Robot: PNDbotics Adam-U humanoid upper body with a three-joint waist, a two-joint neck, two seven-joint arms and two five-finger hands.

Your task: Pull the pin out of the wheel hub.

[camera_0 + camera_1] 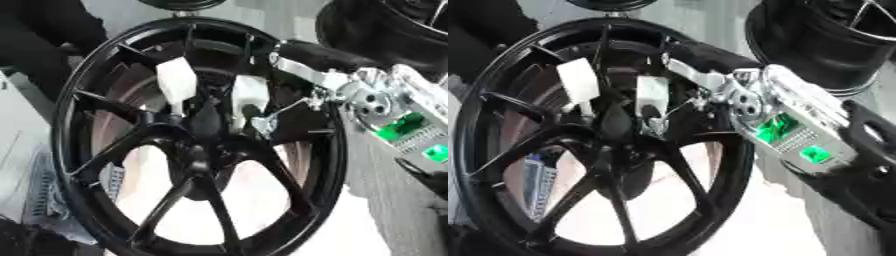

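Observation:
A black spoked wheel (92, 65) stands tilted and fills most of both views. At its hub (197, 145) a dark, rounded pin (207, 116) sticks out. My right arm comes in from the right, with silver wrist parts and green lights showing. My right hand (289, 67) reaches over the rim to the hub. Its two white-padded fingers (178, 80) are curled down on either side of the pin and stand open around it. My left hand does not show.
A second black wheel (833, 40) lies at the upper right behind my arm, and the edge of another (184, 4) shows at the top. A dark shape (35, 35) fills the upper left corner. A blue-and-white object (538, 185) lies behind the spokes at lower left.

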